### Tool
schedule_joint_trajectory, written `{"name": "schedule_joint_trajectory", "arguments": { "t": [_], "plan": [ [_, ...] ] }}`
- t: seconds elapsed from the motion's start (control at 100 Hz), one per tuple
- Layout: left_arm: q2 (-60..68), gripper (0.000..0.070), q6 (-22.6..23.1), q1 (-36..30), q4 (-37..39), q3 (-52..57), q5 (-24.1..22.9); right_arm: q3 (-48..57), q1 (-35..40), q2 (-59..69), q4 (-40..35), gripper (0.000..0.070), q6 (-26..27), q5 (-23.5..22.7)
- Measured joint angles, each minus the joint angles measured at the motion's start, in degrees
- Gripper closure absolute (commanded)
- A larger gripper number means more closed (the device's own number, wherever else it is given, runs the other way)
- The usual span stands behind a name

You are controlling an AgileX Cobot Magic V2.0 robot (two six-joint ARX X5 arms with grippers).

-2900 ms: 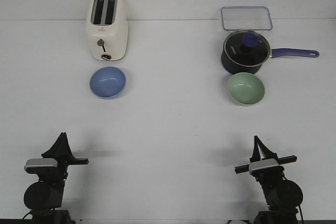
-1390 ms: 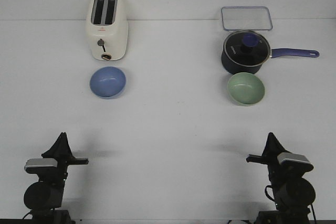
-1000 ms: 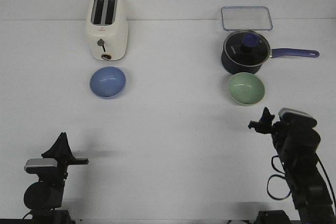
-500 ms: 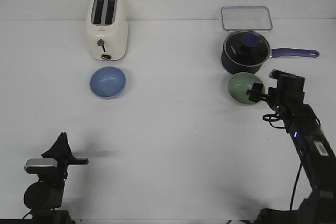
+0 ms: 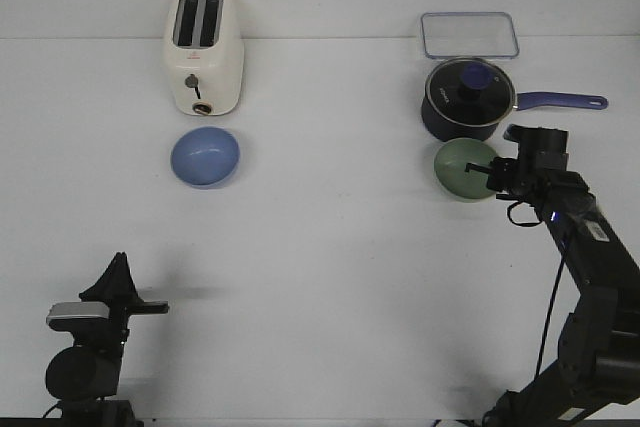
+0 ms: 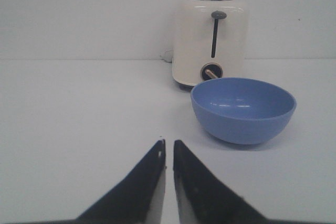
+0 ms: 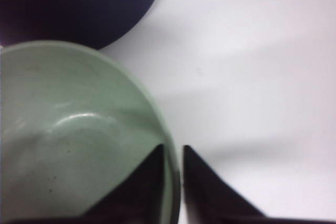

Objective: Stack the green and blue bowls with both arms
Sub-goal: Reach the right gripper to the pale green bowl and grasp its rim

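The right tool (image 5: 492,176) sits at the green bowl (image 5: 464,168), on the rim side away from the blue bowl. In the right wrist view its two fingers (image 7: 207,190) straddle the green bowl's (image 7: 68,135) rim, one inside the bowl and one outside over the bench (image 7: 252,66), with only a narrow gap between them; whether they already press the rim I cannot tell. The right arm (image 5: 590,257) reaches up to the bowl from the near edge of the bench.

The green bowl stands upright and holds nothing. Just behind it, close enough that touching or not is unclear, stands the dark navy saucepan (image 5: 468,100) with a glass lid on it, its long handle (image 5: 560,101) pointing away from the blue bowl. Behind the saucepan lies a clear rectangular container lid (image 5: 469,35) near the bench's far edge.

The left tool (image 5: 118,285) stays low at the near edge of the bench, well apart from everything, its fingers (image 6: 149,182) nearly pressed together with a thin slit between them and pinching nothing. Ahead of it, across bare bench (image 5: 320,267), the blue bowl (image 5: 205,157) stands upright and empty, well apart from the green bowl. Just behind the blue bowl stands a cream toaster (image 5: 203,52), its lever facing the bowl.
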Motion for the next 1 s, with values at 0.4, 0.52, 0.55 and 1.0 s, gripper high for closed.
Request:
{"name": "schedule_joint_trajectory", "arguments": {
  "t": [0.4, 0.52, 0.55, 1.0],
  "plan": [
    [0.0, 0.0685, 0.0, 0.0, 0.0, 0.0, 0.0, 1.9, -0.1, -15.0, -9.9, 0.0700, -1.0, -9.4],
    [0.0, 0.0685, 0.0, 0.0, 0.0, 0.0, 0.0, 2.0, 1.8, -22.1, -13.7, 0.0700, -1.2, -10.1],
    [0.0, 0.0685, 0.0, 0.0, 0.0, 0.0, 0.0, 1.6, 2.6, -23.7, -14.1, 0.0700, -1.3, -10.1],
    [0.0, 0.0685, -0.1, 0.0, 0.0, 0.0, 0.0, -16.7, 25.7, -41.0, -17.9, 0.0700, 1.6, -9.9]
  ]
}}
